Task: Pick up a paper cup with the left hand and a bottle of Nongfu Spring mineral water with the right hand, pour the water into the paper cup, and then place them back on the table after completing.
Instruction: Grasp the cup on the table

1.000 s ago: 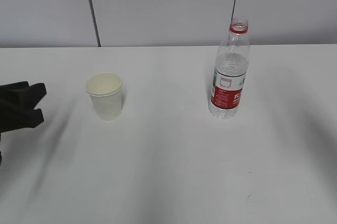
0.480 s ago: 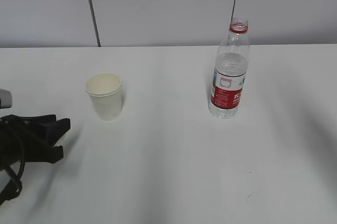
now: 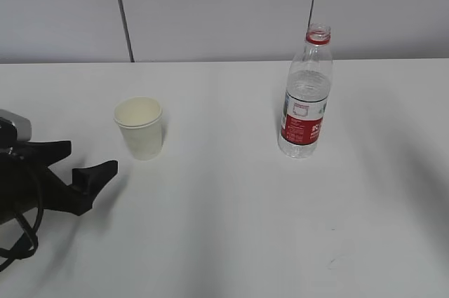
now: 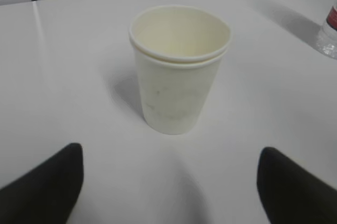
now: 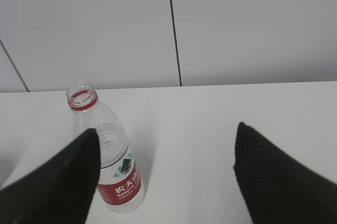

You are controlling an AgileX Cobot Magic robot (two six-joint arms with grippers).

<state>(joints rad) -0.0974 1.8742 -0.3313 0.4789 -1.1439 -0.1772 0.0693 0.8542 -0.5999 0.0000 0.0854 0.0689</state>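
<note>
2 upright containers on the table (image 3: 224,228): empty paper cup (image 3: 139,127), uncapped part-full bottle (image 3: 306,95); both grippers, left hand (image 3: 83,168) and right hand (image 5: 167,176), spread wide.

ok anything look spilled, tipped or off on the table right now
Nothing stands out. The paper cup stands upright and looks empty, though its rim shows a doubled edge, as if two cups were nested. The bottle is upright with no cap on, which suits pouring. The table shows no spill. The left pincer is open, short of the cup.
</note>
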